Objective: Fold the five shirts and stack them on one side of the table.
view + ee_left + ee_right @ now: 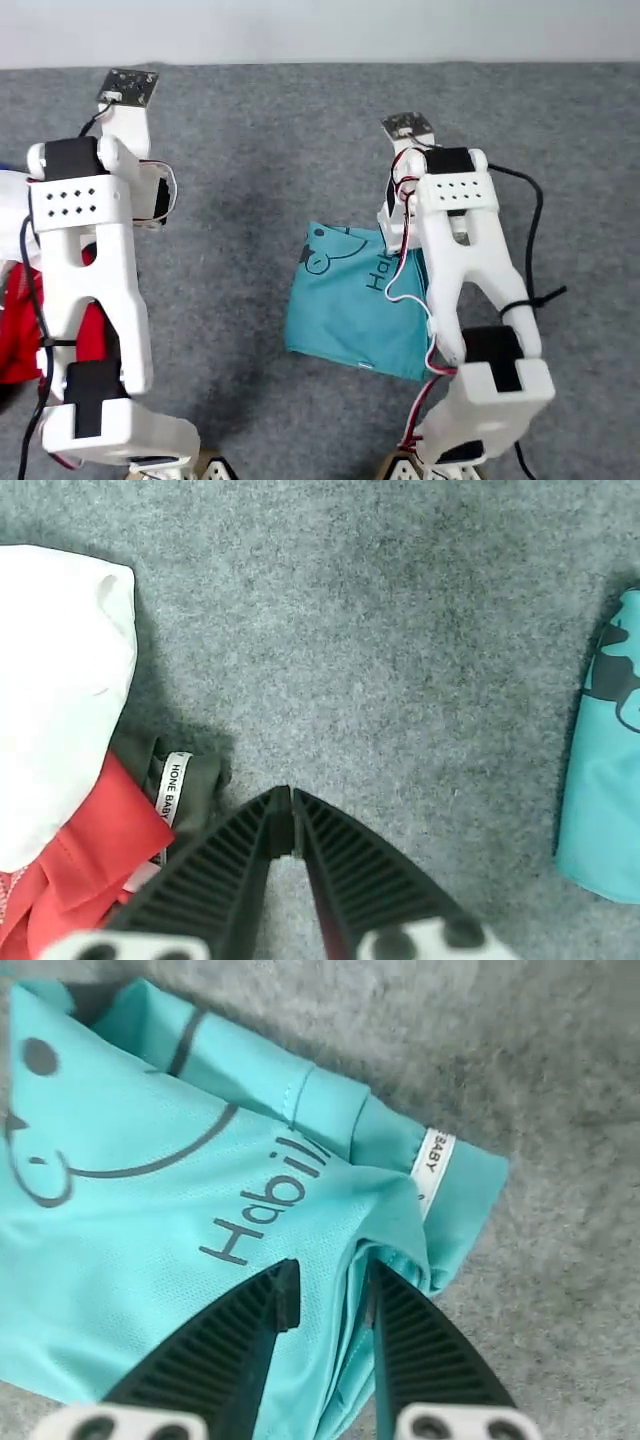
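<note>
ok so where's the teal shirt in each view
High view: teal shirt lies mid-table, its far corner under the right arm.
Left wrist view: it sits at the picture's edge, across bare grey mat from the left gripper.
Right wrist view: directly beneath the right gripper, spread across the mat.
Shared landmark: the dark cartoon face printed on it.

Your teal shirt point(345, 310) carries a dark grey cartoon face and lettering, on a speckled grey bench point(250, 150). At nine o'clock lie a white shirt point(50, 680), a red shirt point(90, 850) and an olive-brown garment point(205, 780). The left claw point(290, 800) and right claw point(330, 1275) are ribbed black.
</note>
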Available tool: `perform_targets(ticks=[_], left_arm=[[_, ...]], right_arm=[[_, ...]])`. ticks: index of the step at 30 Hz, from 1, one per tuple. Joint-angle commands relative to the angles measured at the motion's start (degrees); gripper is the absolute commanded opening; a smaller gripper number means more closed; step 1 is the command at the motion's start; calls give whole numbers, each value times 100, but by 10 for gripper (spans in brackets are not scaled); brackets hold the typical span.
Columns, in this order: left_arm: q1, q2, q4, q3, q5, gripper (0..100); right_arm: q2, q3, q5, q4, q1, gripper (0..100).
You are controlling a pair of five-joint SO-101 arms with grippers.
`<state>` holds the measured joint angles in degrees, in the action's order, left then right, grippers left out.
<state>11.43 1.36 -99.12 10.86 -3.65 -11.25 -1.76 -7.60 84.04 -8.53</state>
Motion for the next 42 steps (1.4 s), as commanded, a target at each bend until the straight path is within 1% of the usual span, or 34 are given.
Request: perform_targets(ticks=[1, 11, 13, 15, 17, 18, 24, 27, 32, 35, 42], left_arm=[[9, -273, -123, 22, -97, 5], [9, -273, -123, 22, -97, 5], [9, -273, -123, 22, -97, 5], [9, -273, -132, 22, -97, 5], [9, -273, -132, 22, -97, 5], [9, -273, -132, 22, -97, 5], [0, -273, -123, -84, -97, 5], [-9, -273, -123, -277, -97, 5], [-18, -273, -114, -365, -97, 5], [-18, -273, -97, -356, -97, 5], [-18, -273, -88, -356, -97, 5]], right_arm=[[-171, -343, 26, -48, 84, 122], [-760, -343, 35, -567, 101, 119], [-743, -352, 26, -585, 101, 76], [-699, -369, 26, -585, 110, 3], [-629, -369, 18, -567, 171, 20], [-602, -378, -18, -558, 224, 11], [-251, -378, -607, -576, 673, 10], [-136, -387, -1055, -585, 892, 10], [-110, -422, -1609, -901, 1095, 10], [-119, -580, -1749, -998, 1068, 10], [-171, -659, -1749, -1297, 1095, 10]])
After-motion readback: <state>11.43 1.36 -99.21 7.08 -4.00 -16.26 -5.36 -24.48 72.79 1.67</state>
